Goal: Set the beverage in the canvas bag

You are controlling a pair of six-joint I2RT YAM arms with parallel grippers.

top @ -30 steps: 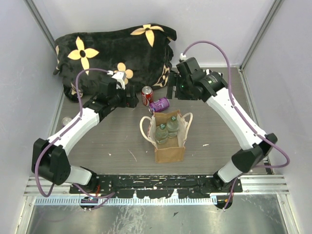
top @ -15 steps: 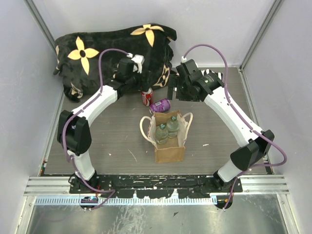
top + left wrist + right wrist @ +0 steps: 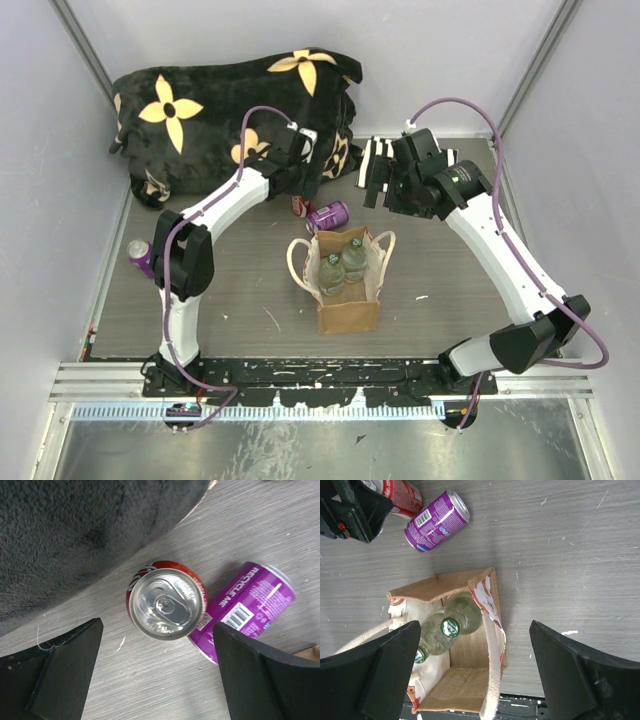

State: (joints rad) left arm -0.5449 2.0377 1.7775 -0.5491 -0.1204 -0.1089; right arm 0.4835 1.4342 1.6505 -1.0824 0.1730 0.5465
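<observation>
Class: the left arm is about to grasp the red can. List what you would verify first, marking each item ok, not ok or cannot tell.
1. Left tool open: ok.
2. Red can upright, between the fingers: ok.
3. Closing path free: probably not ok; the purple can lies on its side right beside the red can, on one finger's side.
4. Canvas bag upright, mouth open: ok.
5. Room beside the two bottles in the bag: ok, bare floor shows.
</observation>
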